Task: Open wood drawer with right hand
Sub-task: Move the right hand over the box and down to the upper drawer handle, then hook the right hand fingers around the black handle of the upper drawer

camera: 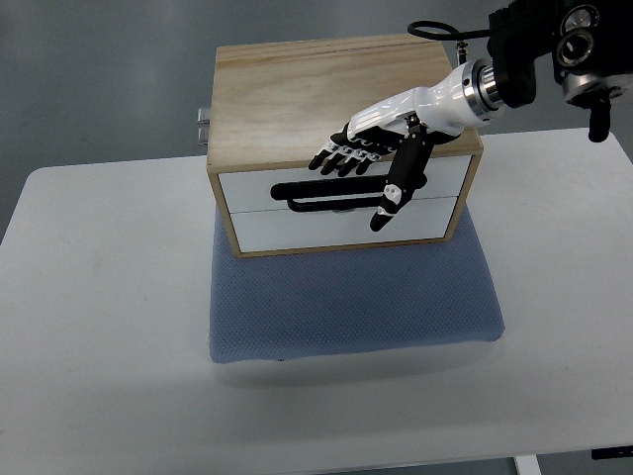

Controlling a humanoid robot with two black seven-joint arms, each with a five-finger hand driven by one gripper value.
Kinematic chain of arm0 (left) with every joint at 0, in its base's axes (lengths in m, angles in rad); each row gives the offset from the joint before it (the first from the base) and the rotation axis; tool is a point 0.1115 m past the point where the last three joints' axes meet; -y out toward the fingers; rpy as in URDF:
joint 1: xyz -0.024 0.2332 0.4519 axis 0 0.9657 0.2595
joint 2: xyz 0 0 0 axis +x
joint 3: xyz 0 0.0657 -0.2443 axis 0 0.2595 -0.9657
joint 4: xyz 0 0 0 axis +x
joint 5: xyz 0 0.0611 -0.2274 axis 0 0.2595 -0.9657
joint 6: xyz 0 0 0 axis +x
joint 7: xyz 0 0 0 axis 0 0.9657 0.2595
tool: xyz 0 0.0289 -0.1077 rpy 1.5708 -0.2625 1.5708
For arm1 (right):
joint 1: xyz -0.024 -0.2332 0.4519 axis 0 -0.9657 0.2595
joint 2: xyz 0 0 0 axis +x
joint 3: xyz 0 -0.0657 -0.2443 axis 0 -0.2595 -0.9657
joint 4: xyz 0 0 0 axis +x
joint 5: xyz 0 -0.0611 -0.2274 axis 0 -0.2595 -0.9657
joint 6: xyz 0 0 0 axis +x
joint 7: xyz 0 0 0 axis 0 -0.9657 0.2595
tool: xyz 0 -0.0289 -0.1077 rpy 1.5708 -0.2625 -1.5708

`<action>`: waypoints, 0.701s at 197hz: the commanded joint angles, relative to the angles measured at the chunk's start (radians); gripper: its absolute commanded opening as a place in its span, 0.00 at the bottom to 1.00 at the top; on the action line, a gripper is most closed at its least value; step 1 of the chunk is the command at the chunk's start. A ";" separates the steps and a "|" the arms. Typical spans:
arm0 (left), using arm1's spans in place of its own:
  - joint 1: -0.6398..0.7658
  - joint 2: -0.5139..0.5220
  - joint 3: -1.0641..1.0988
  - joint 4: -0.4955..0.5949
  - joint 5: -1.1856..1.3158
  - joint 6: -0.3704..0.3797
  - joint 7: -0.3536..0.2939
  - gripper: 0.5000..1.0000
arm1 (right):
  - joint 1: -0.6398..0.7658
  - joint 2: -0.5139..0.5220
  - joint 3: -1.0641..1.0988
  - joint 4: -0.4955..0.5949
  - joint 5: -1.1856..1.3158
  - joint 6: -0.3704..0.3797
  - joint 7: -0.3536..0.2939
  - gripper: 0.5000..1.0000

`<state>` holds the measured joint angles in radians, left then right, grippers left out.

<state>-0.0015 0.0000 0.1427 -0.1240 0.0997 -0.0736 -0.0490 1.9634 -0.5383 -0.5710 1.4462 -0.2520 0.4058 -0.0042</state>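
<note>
While the right hand [381, 158] is hovering with loosely spread fingers [341, 156], gripping nothing, over the black handle slot [316, 192] of the pale wood two-drawer box [297, 89] sitting on the blue mat [346, 307], it is risking sliding the unsecured box nearer.

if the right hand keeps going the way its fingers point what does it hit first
The right hand has open fingers pointing toward the picture's left, at the front of the wood drawer box. Along that line the way looks free; it seems to skim along the drawer fronts, though height is hard to judge from above.
</note>
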 commanded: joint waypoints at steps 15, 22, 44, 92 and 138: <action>0.000 0.000 0.000 0.001 0.000 0.000 0.000 1.00 | 0.000 0.024 -0.030 0.002 0.030 -0.042 -0.004 0.88; 0.000 0.000 0.000 0.000 0.000 0.000 0.000 1.00 | -0.001 0.032 -0.032 0.002 0.046 -0.051 -0.005 0.88; 0.000 0.000 0.000 0.000 0.000 0.000 0.000 1.00 | -0.001 0.038 -0.043 0.000 0.060 -0.056 -0.017 0.88; 0.000 0.000 0.000 0.000 0.000 0.000 0.000 1.00 | -0.017 0.055 -0.049 0.000 0.062 -0.068 -0.022 0.88; 0.000 0.000 0.000 0.000 0.000 0.000 0.000 1.00 | -0.028 0.075 -0.059 -0.001 0.062 -0.108 -0.023 0.88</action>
<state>-0.0015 0.0000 0.1427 -0.1239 0.0997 -0.0736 -0.0491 1.9390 -0.4665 -0.6295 1.4453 -0.1905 0.3062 -0.0265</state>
